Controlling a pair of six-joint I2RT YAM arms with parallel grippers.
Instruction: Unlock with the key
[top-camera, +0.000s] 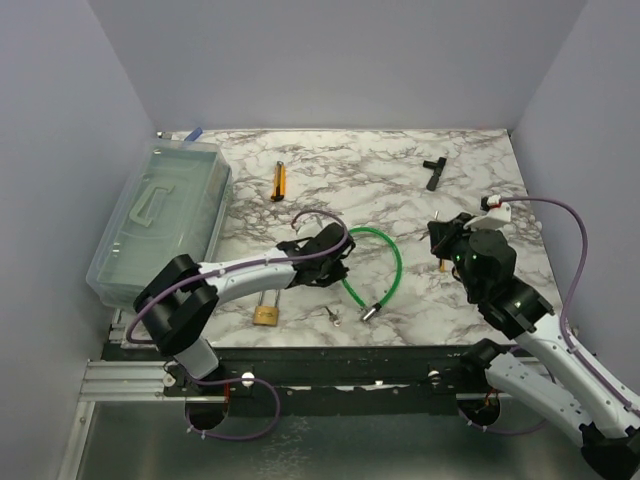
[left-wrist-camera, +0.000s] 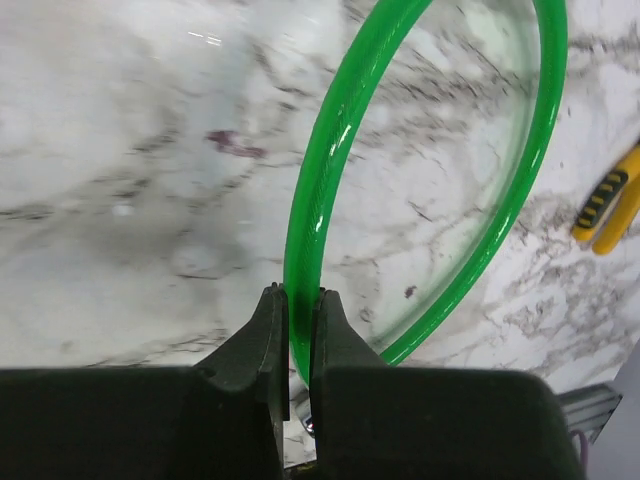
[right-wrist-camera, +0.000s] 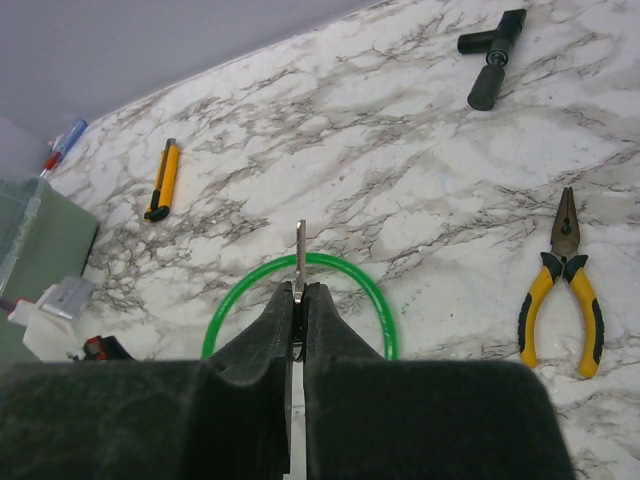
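Note:
The key is a thin silvery blade sticking up out of my right gripper, which is shut on it. In the top view that gripper hovers over the table's right side, apart from the lock. The brass padlock lies near the front edge, left of centre. My left gripper is shut on a green cable loop. In the top view the left gripper sits at the loop's left end, behind and to the right of the padlock.
A clear plastic box stands at the left. A yellow utility knife and a black T-handle tool lie at the back. Yellow-handled pliers lie at the right. A small metal piece and the cable's metal end lie near the front edge.

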